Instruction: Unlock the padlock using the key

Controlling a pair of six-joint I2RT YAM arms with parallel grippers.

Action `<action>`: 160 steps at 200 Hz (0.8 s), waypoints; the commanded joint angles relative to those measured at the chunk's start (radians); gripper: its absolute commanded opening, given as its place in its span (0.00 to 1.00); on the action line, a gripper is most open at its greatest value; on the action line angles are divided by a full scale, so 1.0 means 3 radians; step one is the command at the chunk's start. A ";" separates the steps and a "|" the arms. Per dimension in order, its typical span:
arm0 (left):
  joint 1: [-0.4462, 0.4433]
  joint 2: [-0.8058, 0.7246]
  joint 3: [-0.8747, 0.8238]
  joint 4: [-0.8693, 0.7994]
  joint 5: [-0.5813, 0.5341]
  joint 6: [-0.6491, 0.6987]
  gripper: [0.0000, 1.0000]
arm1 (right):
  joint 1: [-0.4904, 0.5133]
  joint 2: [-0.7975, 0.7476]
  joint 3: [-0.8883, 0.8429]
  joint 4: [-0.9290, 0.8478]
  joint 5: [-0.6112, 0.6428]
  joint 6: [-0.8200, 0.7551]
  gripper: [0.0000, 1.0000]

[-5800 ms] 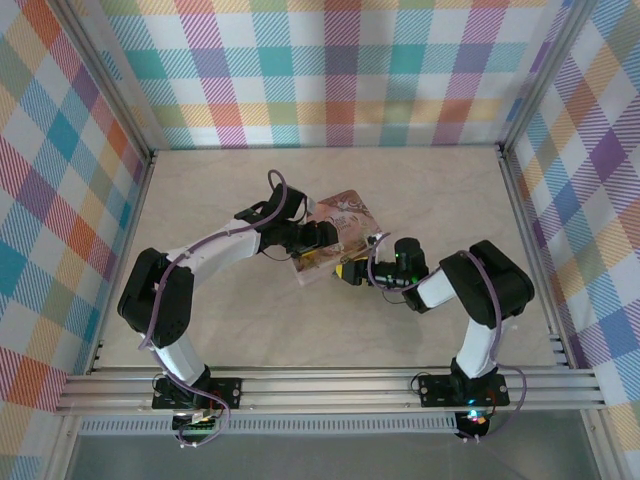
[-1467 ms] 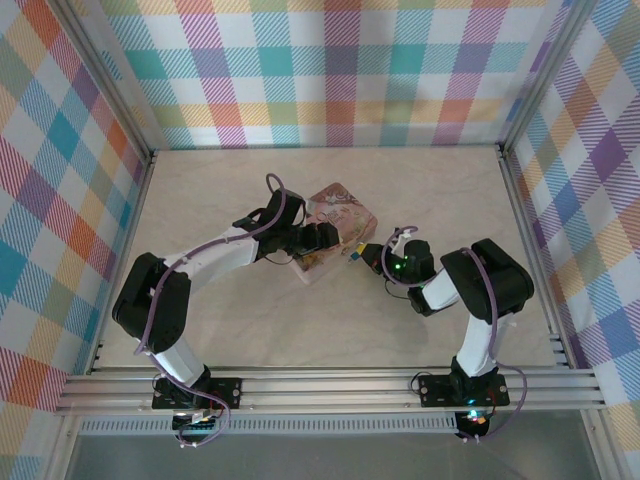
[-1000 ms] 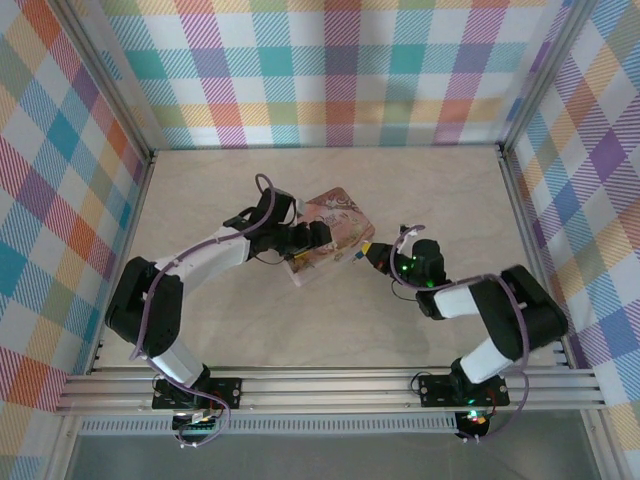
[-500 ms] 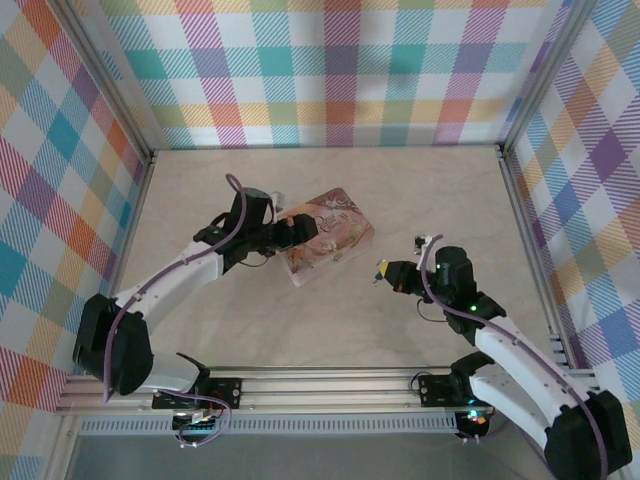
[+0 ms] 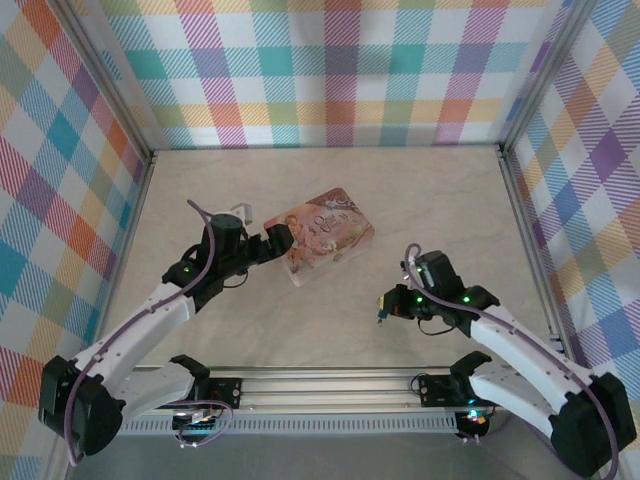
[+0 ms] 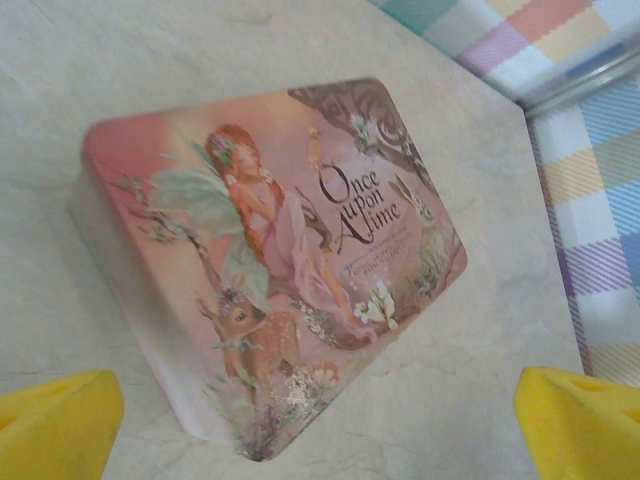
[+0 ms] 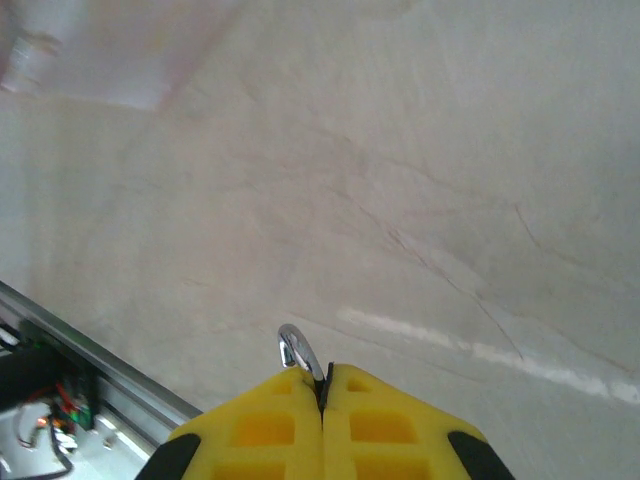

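Near the centre of the overhead frame, a pink rectangular tin lies flat and askew on the beige marbled table, which is enclosed on three sides by plaid walls. Left gripper: jaws spread wide, just beside the tin's left end and pointed at it. In its wrist view one yellow fingertip occupies each lower corner of the frame. The tin lies closed beyond the gap, its lid printed with a fairy, a fawn and the words "Once Upon A Time". Right gripper: lower right of centre in the overhead frame, well apart from the tin, tips turned toward the lower left. Its fingers are pressed together on the padlock, whose teal-blue body appears as a mere speck at the tips. In the right wrist view the seam between the two yellow pads is closed to a thin line at bottom centre. The thin silvery shackle curves out of that seam like a small hook, and the padlock's body is hidden by the pads. An aluminium rail crosses the lower left corner of that view.
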 commanded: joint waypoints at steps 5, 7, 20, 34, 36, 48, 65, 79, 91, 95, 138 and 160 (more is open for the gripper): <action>0.0047 -0.0141 -0.0102 -0.0100 -0.0235 0.0088 1.00 | 0.0184 0.0288 0.0164 -0.0080 0.0124 -0.0063 0.03; 0.0047 -0.0146 -0.0105 -0.0101 -0.0232 0.0088 1.00 | 0.0201 0.0320 0.0174 -0.0085 0.0140 -0.0069 0.04; 0.0054 -0.0169 -0.0117 -0.0107 -0.0237 0.0090 1.00 | 0.0278 0.0504 0.0241 -0.0106 0.0206 -0.0123 0.04; 0.0055 -0.0177 -0.0112 -0.0122 -0.0243 0.0113 1.00 | 0.0318 0.0670 0.0287 -0.0091 0.0232 -0.0157 0.04; 0.0054 -0.0178 -0.0112 -0.0127 -0.0246 0.0120 1.00 | 0.0322 0.0691 0.0289 -0.0086 0.0229 -0.0158 0.04; 0.0059 -0.0176 -0.0107 -0.0151 -0.0260 0.0137 1.00 | 0.0338 0.0795 0.0299 -0.0038 0.0231 -0.0168 0.04; 0.0058 -0.0200 -0.0123 -0.0168 -0.0278 0.0143 1.00 | 0.0348 0.0893 0.0291 0.0048 0.0246 -0.0160 0.04; 0.0063 -0.0221 -0.0135 -0.0172 -0.0291 0.0147 1.00 | 0.0349 0.0964 0.0281 0.0117 0.0236 -0.0158 0.05; 0.0065 -0.0237 -0.0143 -0.0181 -0.0313 0.0155 1.00 | 0.0353 0.1041 0.0290 0.0150 0.0231 -0.0170 0.05; 0.0063 -0.0243 -0.0143 -0.0181 -0.0317 0.0154 1.00 | 0.0354 0.1066 0.0291 0.0159 0.0225 -0.0176 0.05; 0.0068 -0.0251 -0.0143 -0.0182 -0.0327 0.0160 1.00 | 0.0354 0.1225 0.0283 0.0282 0.0216 -0.0186 0.11; 0.0074 -0.0251 -0.0125 -0.0179 -0.0338 0.0147 1.00 | 0.0354 0.1190 0.0320 0.0224 0.0257 -0.0230 0.22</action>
